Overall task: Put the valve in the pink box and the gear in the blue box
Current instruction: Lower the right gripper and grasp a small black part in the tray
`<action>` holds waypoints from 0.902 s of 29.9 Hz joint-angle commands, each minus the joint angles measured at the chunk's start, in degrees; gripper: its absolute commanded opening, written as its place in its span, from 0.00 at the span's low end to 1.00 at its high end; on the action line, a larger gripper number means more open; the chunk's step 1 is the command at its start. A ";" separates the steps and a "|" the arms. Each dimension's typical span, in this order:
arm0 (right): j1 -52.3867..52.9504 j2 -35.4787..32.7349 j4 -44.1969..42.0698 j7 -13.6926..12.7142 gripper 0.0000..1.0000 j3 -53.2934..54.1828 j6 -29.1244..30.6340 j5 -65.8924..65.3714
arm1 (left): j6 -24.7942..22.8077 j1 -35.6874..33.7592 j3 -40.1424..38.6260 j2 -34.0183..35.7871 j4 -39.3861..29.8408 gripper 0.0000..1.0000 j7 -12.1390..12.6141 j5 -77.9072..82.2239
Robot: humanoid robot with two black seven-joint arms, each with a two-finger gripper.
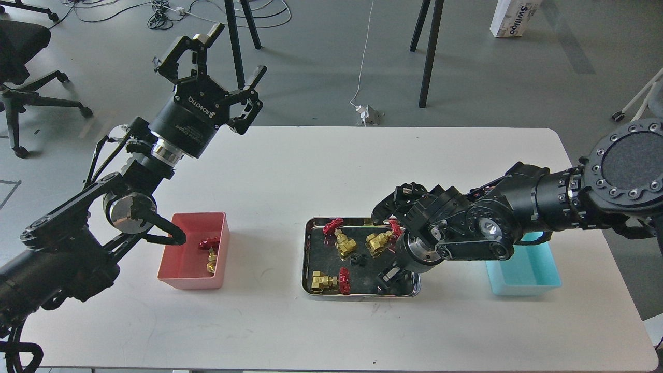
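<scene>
The steel tray [307,259] at mid-table holds three brass valves with red handwheels [343,242] [379,241] [327,281] and a tiny black gear [358,260] between them. Another valve [210,253] lies in the pink box [178,261] at the left. The blue box [538,280] stands at the right, partly hidden by my right arm. My right gripper [388,277] points down into the tray's right end, right of the gear; its fingers are dark and mostly hidden by the wrist. My left gripper [234,51] is open and empty, raised high above the table's back left.
The white table [290,171] reaches well past the boxes' front. My right forearm [518,217] crosses above the blue box. My left arm [124,207] hangs beside the pink box. Stand legs, cables and an office chair [20,57] are on the floor behind.
</scene>
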 commanded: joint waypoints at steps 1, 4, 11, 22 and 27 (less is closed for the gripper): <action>-0.94 0.00 -0.77 0.09 0.54 -0.01 -0.73 -0.01 | 0.00 0.03 0.00 -0.74 0.69 0.84 0.00 0.08; -1.64 0.00 -1.12 0.09 0.54 -0.01 -1.00 -0.01 | 0.00 0.03 0.00 -0.74 0.78 0.84 0.00 0.08; -2.17 0.00 -1.12 0.09 0.51 -0.01 -1.79 -0.01 | 0.00 0.03 0.00 -0.83 1.57 0.84 0.00 0.08; -2.08 0.00 -1.12 0.09 0.42 -0.01 -1.88 -0.01 | 0.00 0.03 0.00 -0.83 1.92 0.85 0.00 0.08; -2.17 0.00 -1.12 0.09 0.41 -0.09 -1.88 -0.09 | 0.00 0.12 0.00 -1.10 2.45 0.85 0.00 0.08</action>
